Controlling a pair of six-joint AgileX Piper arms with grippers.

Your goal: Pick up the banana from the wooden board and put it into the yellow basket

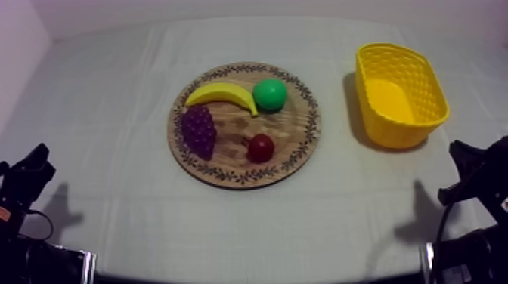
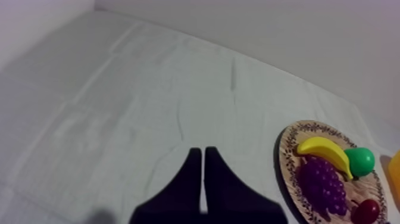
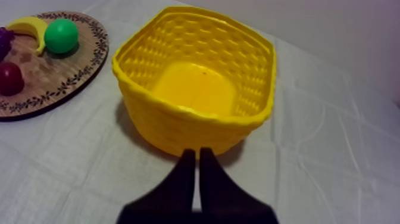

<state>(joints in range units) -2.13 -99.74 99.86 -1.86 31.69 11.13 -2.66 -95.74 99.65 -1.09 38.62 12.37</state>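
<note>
Yellow curved toy banana lies on the far side of the round wooden board with a patterned rim, just beside the green round toy fruit. I judge it light, stiff and smooth, so I would grip across its middle. The yellow woven basket stands apart. My left gripper and right gripper are closed on nothing.

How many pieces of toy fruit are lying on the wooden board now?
4. The banana lies at the far side of the board, the green fruit beside its right tip, the grapes at the left, the small red fruit at the near right. Nothing seems hidden.
</note>
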